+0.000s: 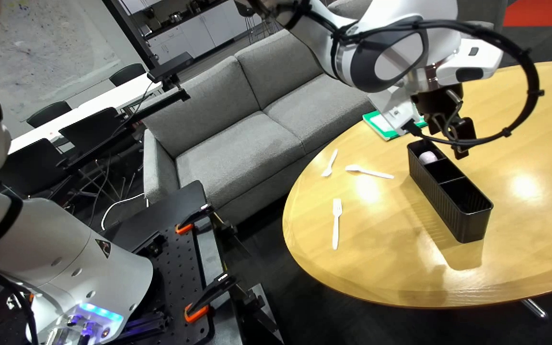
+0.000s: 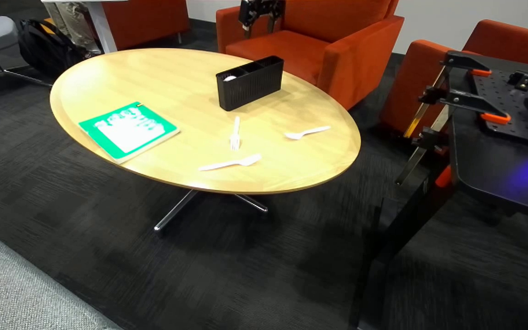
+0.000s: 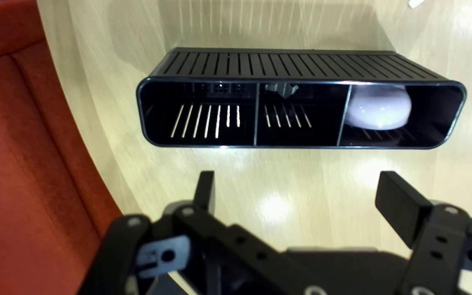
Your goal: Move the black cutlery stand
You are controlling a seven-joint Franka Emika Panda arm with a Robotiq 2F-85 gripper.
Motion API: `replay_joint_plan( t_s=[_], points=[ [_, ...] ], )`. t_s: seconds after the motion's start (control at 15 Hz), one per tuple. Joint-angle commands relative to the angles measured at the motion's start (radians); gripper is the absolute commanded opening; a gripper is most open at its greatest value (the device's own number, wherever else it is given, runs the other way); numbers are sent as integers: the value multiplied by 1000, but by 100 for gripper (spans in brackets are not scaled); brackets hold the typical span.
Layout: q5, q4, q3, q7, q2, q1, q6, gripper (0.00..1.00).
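The black cutlery stand [image 1: 433, 195] is a long narrow box standing upright on the wooden table, also seen in an exterior view [image 2: 254, 86]. In the wrist view the stand [image 3: 285, 65] shows its open top with three compartments; a shiny whitish round object [image 3: 379, 107] lies in an end compartment. My gripper [image 3: 295, 192] is open and empty, its two fingers wide apart. It is beside and above the stand's long side, apart from it. In both exterior views the gripper [image 1: 459, 141] shows above the table, at the top edge in one case [image 2: 259, 25].
On the wooden table [image 1: 376, 278] lie a white fork [image 1: 337, 223], a white spoon [image 1: 369, 171] and another white utensil [image 1: 329, 164]. A green and white book [image 2: 129, 130] lies near the table's edge. A grey sofa [image 1: 242, 129] and an orange armchair [image 2: 291, 50] stand beside the table.
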Motion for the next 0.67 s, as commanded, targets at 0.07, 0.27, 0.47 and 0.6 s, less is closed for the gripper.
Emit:
replay_joint_plan(
  t_s=[0.07, 0.27, 0.47, 0.6],
  points=[
    [-38, -286, -42, 29, -248, 56, 7, 100],
    [-76, -432, -67, 40, -369, 92, 36, 100],
    [-121, -583, -87, 63, -497, 122, 56, 100],
    [-145, -664, -86, 77, -569, 129, 53, 100]
  ],
)
